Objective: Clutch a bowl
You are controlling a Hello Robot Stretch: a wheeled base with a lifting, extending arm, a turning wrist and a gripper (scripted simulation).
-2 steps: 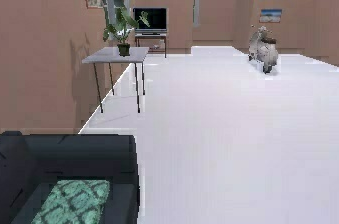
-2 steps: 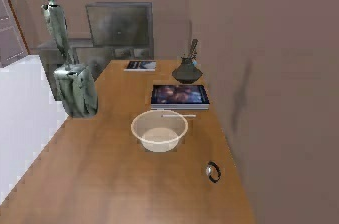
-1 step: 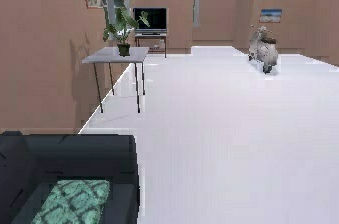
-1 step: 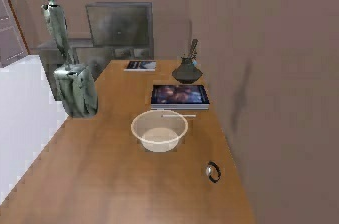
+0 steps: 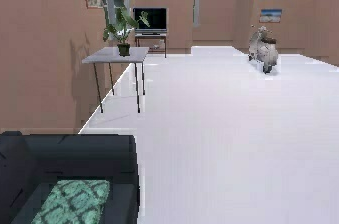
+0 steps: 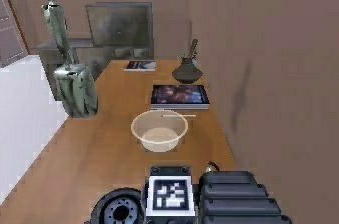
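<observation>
Plainly, the bowl (image 6: 159, 129) stands upright on the wooden table (image 6: 97, 150) with its mouth facing up; being round, it has no long axis to speak of. It sits just beyond the gripper (image 6: 120, 208), out past the white marker square (image 6: 172, 195). Farther out from the gripper, behind the bowl, lie a flat book (image 6: 180, 96) and a dark vase (image 6: 188, 68). The gripper is cut off by the bottom edge and its fingers are hard to make out, so I cannot tell whether it holds anything.
</observation>
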